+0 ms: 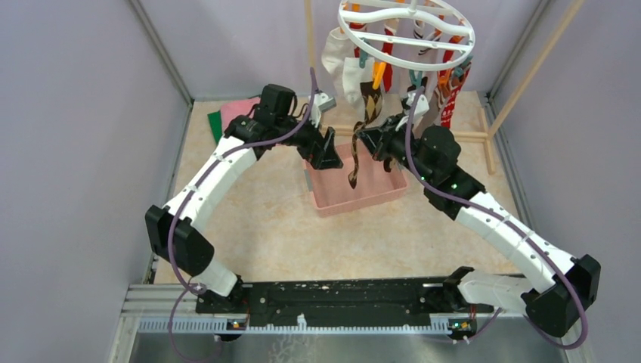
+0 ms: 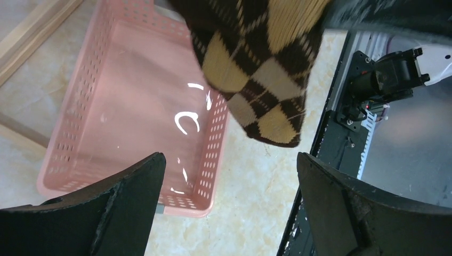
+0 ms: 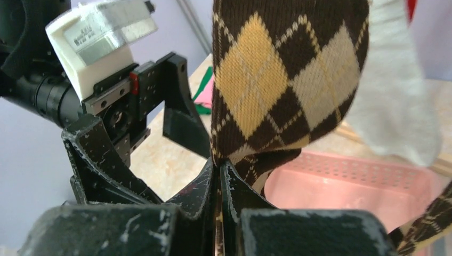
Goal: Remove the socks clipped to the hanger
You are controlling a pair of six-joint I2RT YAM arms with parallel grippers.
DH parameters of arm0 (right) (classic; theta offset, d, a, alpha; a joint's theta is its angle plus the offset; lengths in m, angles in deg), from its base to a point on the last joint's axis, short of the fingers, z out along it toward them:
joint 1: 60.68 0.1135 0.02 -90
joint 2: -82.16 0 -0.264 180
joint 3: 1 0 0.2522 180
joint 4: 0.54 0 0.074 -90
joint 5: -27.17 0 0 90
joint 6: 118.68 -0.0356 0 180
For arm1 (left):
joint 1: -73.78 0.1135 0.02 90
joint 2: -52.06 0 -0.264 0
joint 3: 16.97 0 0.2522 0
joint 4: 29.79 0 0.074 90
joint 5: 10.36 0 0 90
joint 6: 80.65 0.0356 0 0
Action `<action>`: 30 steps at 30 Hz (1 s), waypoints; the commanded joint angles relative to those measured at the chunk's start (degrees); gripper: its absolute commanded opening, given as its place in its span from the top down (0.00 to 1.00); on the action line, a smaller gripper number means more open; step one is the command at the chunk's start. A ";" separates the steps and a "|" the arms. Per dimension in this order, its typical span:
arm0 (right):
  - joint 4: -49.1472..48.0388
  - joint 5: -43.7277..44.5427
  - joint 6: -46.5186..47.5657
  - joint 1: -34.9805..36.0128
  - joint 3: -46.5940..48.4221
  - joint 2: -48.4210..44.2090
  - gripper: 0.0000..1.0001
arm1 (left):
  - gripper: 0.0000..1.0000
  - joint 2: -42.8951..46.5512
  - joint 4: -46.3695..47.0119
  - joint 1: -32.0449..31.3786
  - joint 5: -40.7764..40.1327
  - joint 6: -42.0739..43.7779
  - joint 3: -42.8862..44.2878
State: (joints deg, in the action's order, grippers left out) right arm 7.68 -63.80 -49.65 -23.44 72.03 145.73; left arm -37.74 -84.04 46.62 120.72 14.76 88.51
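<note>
Top view: hanger [image 1: 406, 34] hangs at the far side with socks [image 1: 452, 92] clipped round its ring. One argyle sock [image 1: 361, 132] hangs straight down from it, with its toe over the pink basket [image 1: 355, 200]. The right gripper [image 1: 363, 141] is at the sock's middle. The left gripper [image 1: 332, 150] is just beside it, apart from the sock.

Left wrist: fingers [image 2: 133, 192] are spread wide and hold nothing. The argyle toe [image 2: 256, 69] dangles ahead of them, seen against the table top right of the basket.

Right wrist: fingers [image 3: 234, 186] are pinched together on the argyle sock's [image 3: 277, 90] lower edge, with fabric between the pads. A white sock [image 3: 394, 106] hangs just right of it. The label [image 3: 104, 29] on the left wrist's white block is too blurred to read.
</note>
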 commanded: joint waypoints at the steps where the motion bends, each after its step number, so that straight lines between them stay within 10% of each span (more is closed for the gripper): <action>1: 3.20 -6.41 -2.78 -0.63 3.38 -1.18 1.00 | 0.01 -1.00 1.79 -1.69 -0.26 -1.31 6.08; 24: 3.07 -11.63 -12.86 -2.94 3.29 -4.44 1.00 | 0.05 -1.16 9.58 -4.79 4.69 -5.32 3.26; 30: 3.02 -11.51 -14.60 -4.06 -0.43 -6.88 1.00 | 0.50 -0.23 14.30 -5.51 4.47 -9.38 -0.21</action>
State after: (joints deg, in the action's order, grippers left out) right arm 12.58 -74.69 -62.33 -26.40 72.88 141.51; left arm -40.12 -75.45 41.94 123.82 7.92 90.56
